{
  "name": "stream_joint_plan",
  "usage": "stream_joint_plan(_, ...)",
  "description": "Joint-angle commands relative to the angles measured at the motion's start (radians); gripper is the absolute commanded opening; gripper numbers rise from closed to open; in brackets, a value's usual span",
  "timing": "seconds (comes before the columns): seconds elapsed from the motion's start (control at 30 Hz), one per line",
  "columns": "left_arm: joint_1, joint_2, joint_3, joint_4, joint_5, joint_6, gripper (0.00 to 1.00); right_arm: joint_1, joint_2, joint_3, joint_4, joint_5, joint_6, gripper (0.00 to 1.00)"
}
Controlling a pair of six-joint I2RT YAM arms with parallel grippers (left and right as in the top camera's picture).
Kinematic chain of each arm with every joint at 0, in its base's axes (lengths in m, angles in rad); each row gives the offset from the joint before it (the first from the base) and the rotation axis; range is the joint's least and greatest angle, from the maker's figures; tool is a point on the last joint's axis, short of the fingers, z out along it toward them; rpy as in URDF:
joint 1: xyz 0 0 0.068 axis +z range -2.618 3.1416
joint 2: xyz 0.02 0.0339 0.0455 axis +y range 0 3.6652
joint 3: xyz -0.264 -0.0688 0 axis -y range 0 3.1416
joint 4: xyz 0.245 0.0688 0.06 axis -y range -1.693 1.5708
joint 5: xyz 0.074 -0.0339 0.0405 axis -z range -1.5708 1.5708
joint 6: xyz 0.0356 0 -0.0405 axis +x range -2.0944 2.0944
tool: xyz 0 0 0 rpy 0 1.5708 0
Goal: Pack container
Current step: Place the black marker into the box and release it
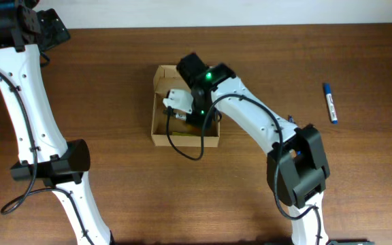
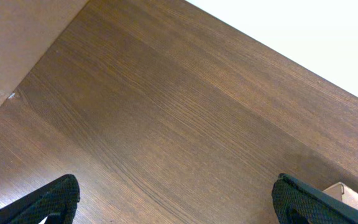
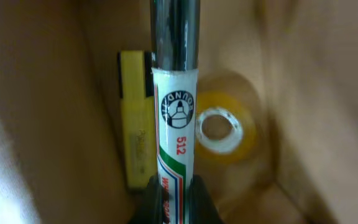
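The tan cardboard container (image 1: 160, 102) sits open at the table's middle. My right gripper (image 1: 193, 112) is down inside it, shut on a white marker with a black cap (image 3: 176, 124). In the right wrist view my right gripper's fingertips (image 3: 175, 198) pinch the marker's barrel, above a yellow highlighter (image 3: 135, 124) and a roll of clear tape (image 3: 221, 127) on the box floor. A blue pen (image 1: 329, 103) lies on the table at the far right. My left gripper (image 2: 176, 202) is open and empty over bare table at the far left.
The left arm's base (image 1: 53, 167) stands at the front left, the right arm's base (image 1: 298, 167) at the front right. A corner of the box (image 2: 353, 194) shows at the lower right of the left wrist view.
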Motion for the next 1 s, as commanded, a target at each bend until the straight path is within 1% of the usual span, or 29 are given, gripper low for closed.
stream_joint_plan(0.0,0.004,-0.030,0.009,-0.001,-0.007,0.012,1.00,0.003,0.000,-0.085,0.064,0.000,0.043,0.04)
stream_joint_plan(0.13,0.004,-0.030,0.009,-0.001,-0.007,0.012,1.00,0.004,0.001,-0.121,0.097,0.001,0.063,0.04)
stream_joint_plan(0.17,0.004,-0.030,0.009,-0.001,-0.007,0.012,1.00,0.004,0.000,-0.117,0.098,0.001,0.085,0.32)
stream_joint_plan(0.2,0.004,-0.030,0.009,-0.001,-0.007,0.012,1.00,0.003,0.000,-0.111,0.097,0.001,0.100,0.39)
stream_joint_plan(0.23,0.004,-0.030,0.009,-0.001,-0.007,0.012,1.00,0.003,0.000,-0.098,0.095,0.001,0.125,0.40)
stream_joint_plan(0.27,0.004,-0.030,0.009,-0.001,-0.007,0.012,1.00,0.003,-0.002,-0.084,0.088,0.001,0.142,0.43)
stream_joint_plan(0.33,0.004,-0.030,0.009,-0.001,-0.007,0.012,1.00,0.004,-0.010,-0.027,0.054,0.005,0.165,0.54)
stream_joint_plan(0.4,0.004,-0.030,0.009,-0.001,-0.007,0.012,1.00,0.004,-0.017,0.043,0.003,0.005,0.166,0.59)
stream_joint_plan(0.43,0.004,-0.030,0.009,-0.001,-0.007,0.012,1.00,0.004,-0.020,0.071,-0.013,0.005,0.166,0.59)
stream_joint_plan(0.47,0.004,-0.030,0.009,-0.001,-0.007,0.012,1.00,0.004,-0.024,0.137,-0.050,0.011,0.182,0.58)
stream_joint_plan(0.53,0.004,-0.030,0.009,-0.001,-0.007,0.012,1.00,0.003,-0.028,0.260,-0.100,0.040,0.248,0.53)
stream_joint_plan(0.6,0.004,-0.030,0.009,-0.001,-0.007,0.012,1.00,0.002,-0.030,0.385,-0.147,0.071,0.303,0.46)
stream_joint_plan(0.63,0.004,-0.030,0.009,-0.001,-0.007,0.012,1.00,-0.001,-0.031,0.497,-0.185,0.113,0.352,0.45)
stream_joint_plan(0.67,0.004,-0.030,0.009,-0.001,-0.007,0.012,1.00,-0.006,-0.031,0.570,-0.211,0.147,0.385,0.44)
stream_joint_plan(0.77,0.004,-0.030,0.009,-0.001,-0.007,0.012,1.00,-0.035,-0.031,0.675,-0.252,0.216,0.462,0.45)
stream_joint_plan(0.8,0.004,-0.030,0.009,-0.001,-0.007,0.012,1.00,-0.082,-0.031,0.723,-0.292,0.234,0.517,0.48)
stream_joint_plan(0.87,0.004,-0.030,0.009,-0.001,-0.007,0.012,1.00,-0.148,-0.031,0.729,-0.322,0.234,0.548,0.52)
stream_joint_plan(0.97,0.004,-0.030,0.009,-0.001,-0.007,0.012,1.00,-0.278,-0.022,0.700,-0.356,0.229,0.557,0.53)
